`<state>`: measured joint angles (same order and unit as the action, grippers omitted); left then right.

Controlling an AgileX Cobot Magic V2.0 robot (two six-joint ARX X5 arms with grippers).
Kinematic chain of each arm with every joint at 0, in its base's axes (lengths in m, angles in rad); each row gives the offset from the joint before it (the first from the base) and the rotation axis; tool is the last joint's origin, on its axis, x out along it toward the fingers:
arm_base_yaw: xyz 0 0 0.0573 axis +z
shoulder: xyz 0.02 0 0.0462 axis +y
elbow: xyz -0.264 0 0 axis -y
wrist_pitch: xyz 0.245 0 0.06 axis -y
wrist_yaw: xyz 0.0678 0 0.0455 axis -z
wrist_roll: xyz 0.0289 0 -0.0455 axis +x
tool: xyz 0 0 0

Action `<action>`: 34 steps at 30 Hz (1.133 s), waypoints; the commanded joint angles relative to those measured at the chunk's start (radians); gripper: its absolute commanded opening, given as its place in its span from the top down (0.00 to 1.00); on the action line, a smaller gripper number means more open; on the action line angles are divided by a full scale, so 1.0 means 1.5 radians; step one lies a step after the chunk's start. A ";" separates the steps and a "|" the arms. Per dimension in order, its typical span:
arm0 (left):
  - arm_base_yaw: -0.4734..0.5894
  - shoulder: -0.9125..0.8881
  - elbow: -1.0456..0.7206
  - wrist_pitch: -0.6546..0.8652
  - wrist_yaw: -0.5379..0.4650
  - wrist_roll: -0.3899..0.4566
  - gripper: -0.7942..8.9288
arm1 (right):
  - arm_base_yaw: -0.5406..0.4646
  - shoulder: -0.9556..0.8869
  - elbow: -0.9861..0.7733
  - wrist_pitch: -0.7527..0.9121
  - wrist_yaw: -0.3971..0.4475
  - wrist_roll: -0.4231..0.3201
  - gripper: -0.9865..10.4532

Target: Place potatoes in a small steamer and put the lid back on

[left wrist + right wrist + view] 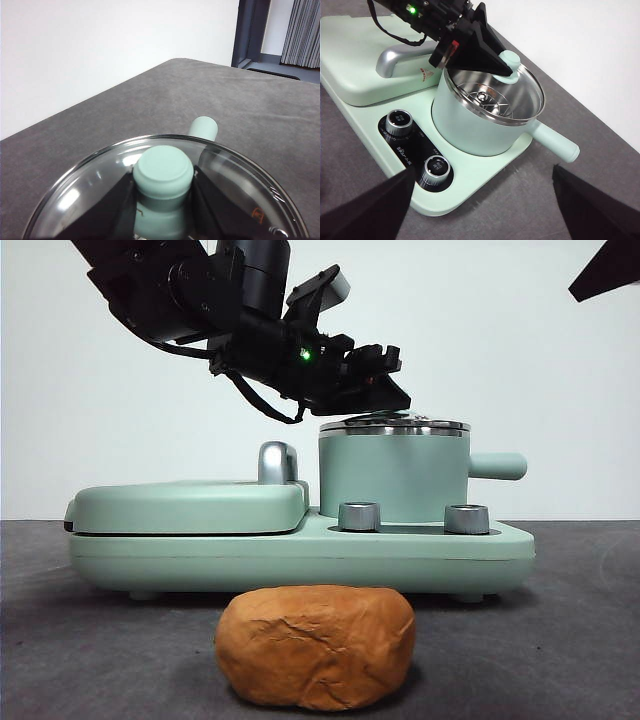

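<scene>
— Over the small steamer (393, 476), where was your left claw (162, 200)?

— Clamped on the knob (163, 172) of the lid (497, 92), one jaw on each side. I had the lid at the steel rim; whether it rested there or hung just clear, I couldn't tell.

— How did you expect it to handle?

— Glass with a steel rim: stiff, slick, fragile, light for its width. The knob was the only sound hold.

— And the potato (316, 646)?

— It lay on the table (560, 640) in front of the cooker base (300, 555), apart from it, not in the pot. It looked firm and matte, and nearly as wide as the steamer, so I judged a hold across its short side best.

— Your right claw (482, 210)?

— Jaws spread wide, holding nothing, high to the right of the cooker.
</scene>
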<state>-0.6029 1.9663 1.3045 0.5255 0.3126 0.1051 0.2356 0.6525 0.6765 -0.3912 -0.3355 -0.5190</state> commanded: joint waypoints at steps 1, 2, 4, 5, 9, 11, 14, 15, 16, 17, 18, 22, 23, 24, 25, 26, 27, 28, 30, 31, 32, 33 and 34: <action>-0.006 0.012 0.011 0.001 0.001 -0.012 0.91 | 0.003 0.004 0.009 0.006 0.002 0.010 0.53; -0.006 0.010 0.011 0.002 0.001 -0.012 0.91 | 0.003 0.004 0.009 0.006 0.002 0.010 0.53; -0.006 0.009 0.011 0.011 0.001 -0.011 0.91 | 0.003 0.004 0.009 0.006 0.002 0.010 0.53; -0.006 0.008 0.011 0.014 0.001 -0.011 0.91 | 0.003 0.004 0.009 0.006 0.002 0.010 0.53; -0.005 -0.004 0.011 0.014 0.001 -0.011 0.91 | 0.003 0.004 0.009 0.006 0.002 0.010 0.53; -0.005 -0.012 0.011 0.013 0.001 -0.011 0.91 | 0.003 0.004 0.009 0.006 0.002 0.010 0.53; -0.003 -0.027 0.011 0.011 0.001 -0.011 0.91 | 0.003 0.004 0.009 0.006 0.002 0.010 0.53; -0.001 -0.034 0.011 0.007 0.001 -0.011 0.91 | 0.003 0.004 0.009 0.006 0.002 0.010 0.53; 0.001 -0.040 0.011 0.005 0.001 -0.011 0.91 | 0.003 0.004 0.009 0.006 0.002 0.010 0.53; 0.002 -0.045 0.011 -0.001 0.001 -0.011 0.91 | 0.003 0.004 0.009 0.006 0.002 0.010 0.53; 0.003 -0.051 0.011 -0.006 0.001 -0.011 0.91 | 0.003 0.004 0.009 0.006 0.002 0.010 0.53; 0.010 -0.079 0.011 -0.043 0.001 -0.010 0.91 | 0.003 0.004 0.009 0.006 0.002 0.010 0.53; 0.011 -0.088 0.011 -0.054 0.001 -0.010 0.91 | 0.003 0.004 0.009 0.006 0.002 0.010 0.53; 0.013 -0.096 0.011 -0.063 0.001 -0.010 0.91 | 0.003 0.004 0.009 0.006 0.002 0.012 0.53; 0.014 -0.106 0.011 -0.073 0.001 -0.010 0.91 | 0.003 0.004 0.009 0.006 0.001 0.013 0.53; 0.016 -0.117 0.011 -0.085 0.001 -0.008 0.91 | 0.003 0.004 0.009 0.006 0.001 0.015 0.53; 0.016 -0.126 0.011 -0.094 0.001 -0.008 0.91 | 0.003 0.004 0.009 0.006 0.001 0.016 0.53; 0.017 -0.140 0.011 -0.105 0.001 -0.008 0.91 | 0.003 0.004 0.009 0.006 0.000 0.020 0.53; 0.018 -0.163 0.011 -0.120 0.001 -0.008 0.91 | 0.003 0.004 0.009 0.006 -0.001 0.028 0.53; 0.019 -0.177 0.011 -0.128 0.001 -0.008 0.91 | 0.003 0.004 0.009 0.006 -0.001 0.030 0.53; 0.020 -0.190 0.011 -0.137 0.001 -0.008 0.91 | 0.003 0.004 0.009 0.006 -0.001 0.030 0.53; 0.022 -0.202 0.011 -0.145 0.001 -0.008 0.91 | 0.003 0.004 0.009 0.006 -0.002 0.030 0.53; 0.024 -0.216 0.011 -0.157 0.001 -0.009 0.91 | 0.003 0.004 0.009 0.006 -0.003 0.030 0.53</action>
<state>-0.5667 1.6581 1.3022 0.2634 0.3126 0.0917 0.2356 0.6525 0.6765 -0.3912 -0.3374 -0.4927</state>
